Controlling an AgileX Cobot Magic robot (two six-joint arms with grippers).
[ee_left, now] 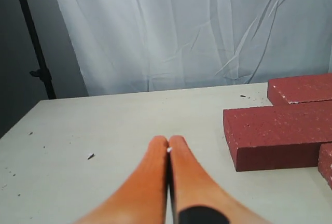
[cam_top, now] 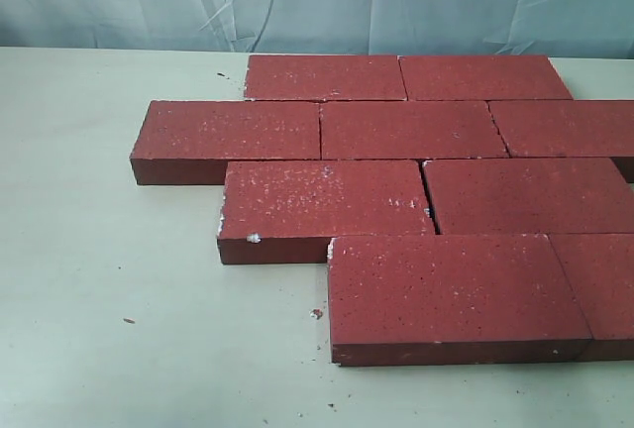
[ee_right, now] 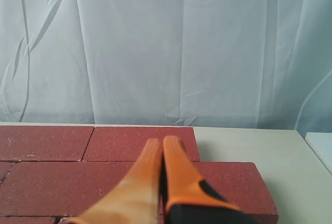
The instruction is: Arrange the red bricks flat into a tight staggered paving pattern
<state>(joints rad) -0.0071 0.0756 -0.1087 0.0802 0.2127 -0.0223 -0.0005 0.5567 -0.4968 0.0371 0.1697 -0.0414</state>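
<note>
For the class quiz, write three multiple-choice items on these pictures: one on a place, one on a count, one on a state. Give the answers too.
1. In the exterior view, which row of red bricks reaches furthest left?
A the back row
B the second from the back
C the front row

2. How many rows of bricks lie on the table?
A two
B four
C six

3. How is the left gripper?
A shut, empty
B open wide
C shut on a brick

Answers:
1 B, its end brick juts past all the others.
2 B, four staggered rows show.
3 A, its orange fingers meet with nothing between them.
</note>
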